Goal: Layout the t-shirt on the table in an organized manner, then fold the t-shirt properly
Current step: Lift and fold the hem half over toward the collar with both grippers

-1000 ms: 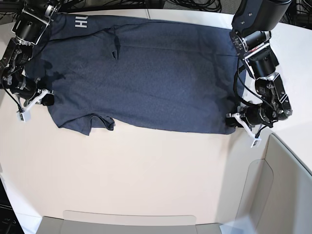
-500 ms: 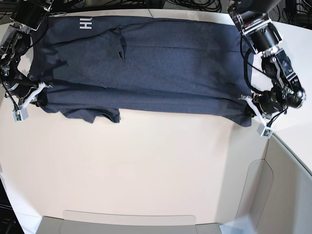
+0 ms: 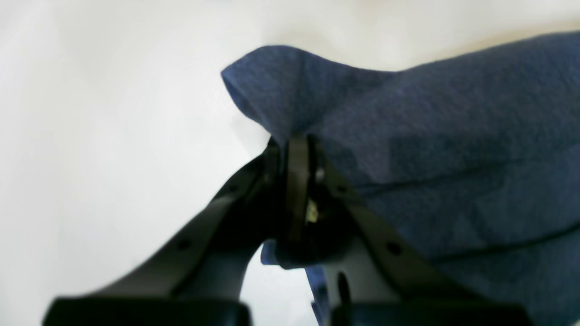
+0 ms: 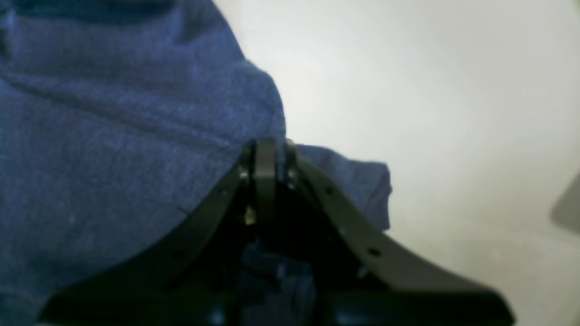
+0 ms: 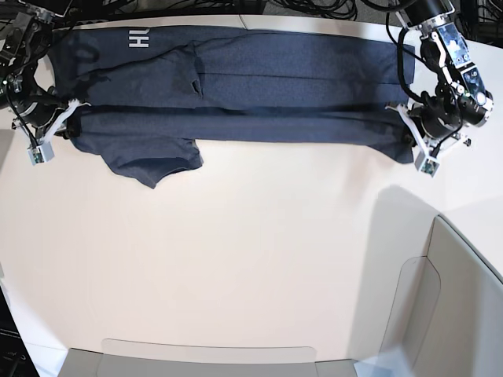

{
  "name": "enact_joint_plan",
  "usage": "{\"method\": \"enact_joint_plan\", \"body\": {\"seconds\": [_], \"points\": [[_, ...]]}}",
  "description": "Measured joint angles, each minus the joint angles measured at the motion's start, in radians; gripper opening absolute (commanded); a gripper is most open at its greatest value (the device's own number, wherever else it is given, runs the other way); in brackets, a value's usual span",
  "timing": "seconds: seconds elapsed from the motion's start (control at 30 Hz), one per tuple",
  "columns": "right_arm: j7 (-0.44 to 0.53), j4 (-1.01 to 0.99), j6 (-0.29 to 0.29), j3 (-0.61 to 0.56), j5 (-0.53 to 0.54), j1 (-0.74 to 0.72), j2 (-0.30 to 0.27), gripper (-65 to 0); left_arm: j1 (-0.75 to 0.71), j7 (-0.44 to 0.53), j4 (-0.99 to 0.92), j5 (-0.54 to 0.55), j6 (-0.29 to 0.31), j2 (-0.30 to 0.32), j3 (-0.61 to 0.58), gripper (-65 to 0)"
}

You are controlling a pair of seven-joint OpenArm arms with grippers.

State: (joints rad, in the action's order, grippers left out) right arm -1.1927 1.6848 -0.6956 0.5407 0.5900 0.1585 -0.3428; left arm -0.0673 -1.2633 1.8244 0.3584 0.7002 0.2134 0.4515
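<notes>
moved: vs earlier base pics, both arms have carried the near edge of the dark navy heathered cloth t-shirt (image 5: pixel 236 86) toward the far side; the visible band is now much narrower, and the fold line sits further back.
shirt pos: stretched L-R along far part of the large smooth off-white tabletop (image 5: pixel 236 259). Long axis runs left-right. White block lettering (image 5: pixel 138 37) shows at far left.
left gripper (image 5: pixel 411 129): on scene right, clenched on the shirt's right-end edge; wrist view shows cloth pinched between the jaws, corner peaking above them.
right gripper (image 5: pixel 69 122): on scene left, also clamped on cloth at the left-end edge; wrist view shows fabric in the jaws.
key relation: the held edge spans taut between the two claws, and most of the rest of the shirt lies on the far side of that line. Both arms equally engaged, one per end.
loose bit: a sleeve (image 5: pixel 153 157) droops nearward of the fold line at left, not tucked in.
other: grey translucent plastic bin wall (image 5: pixel 456 298) near right, well apart from shirt. Cables (image 5: pixel 314 8) past the far edge.
obstacles: none between claws and the far hem, my read.
next (guess): lay held edge down on the far part, release evenly, then deal w/ sleeve.
</notes>
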Motion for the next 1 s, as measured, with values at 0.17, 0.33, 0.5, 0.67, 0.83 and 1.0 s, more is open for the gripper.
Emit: {"method": "enact_joint_plan", "body": {"seconds": [0.17,0.33,0.5,0.67,0.83,1.0], "points": [[0.0,-0.003,0.0,0.0,-0.007,0.022,0.003,-65.0,-0.047,0.003,0.0,0.0,0.0,0.0,0.0,-65.0],[0.0,-0.04,0.0,0.0,-0.004,0.032,0.003,-65.0,-0.055,0.003,0.0,0.0,0.0,0.0,0.0,-65.0],[0.029,-0.056,0.003,0.006,-0.093,0.027,0.044,-65.0,-0.055,0.003,0.0,0.0,0.0,0.0,0.0,-64.7],[0.045,-0.045,0.004,0.007,-0.174,0.016,0.084,-65.0,-0.054,0.003,-0.001,-0.001,0.0,0.0,0.0,-54.6],[0.046,-0.045,0.004,0.007,-0.177,0.013,0.085,-57.0,-0.058,-0.012,-0.002,-0.008,0.0,-0.001,0.0,-46.5],[0.053,-0.047,0.004,0.011,-0.197,0.011,0.08,-41.5,-0.06,-0.012,-0.002,-0.008,0.0,0.0,0.0,-46.5]]}}
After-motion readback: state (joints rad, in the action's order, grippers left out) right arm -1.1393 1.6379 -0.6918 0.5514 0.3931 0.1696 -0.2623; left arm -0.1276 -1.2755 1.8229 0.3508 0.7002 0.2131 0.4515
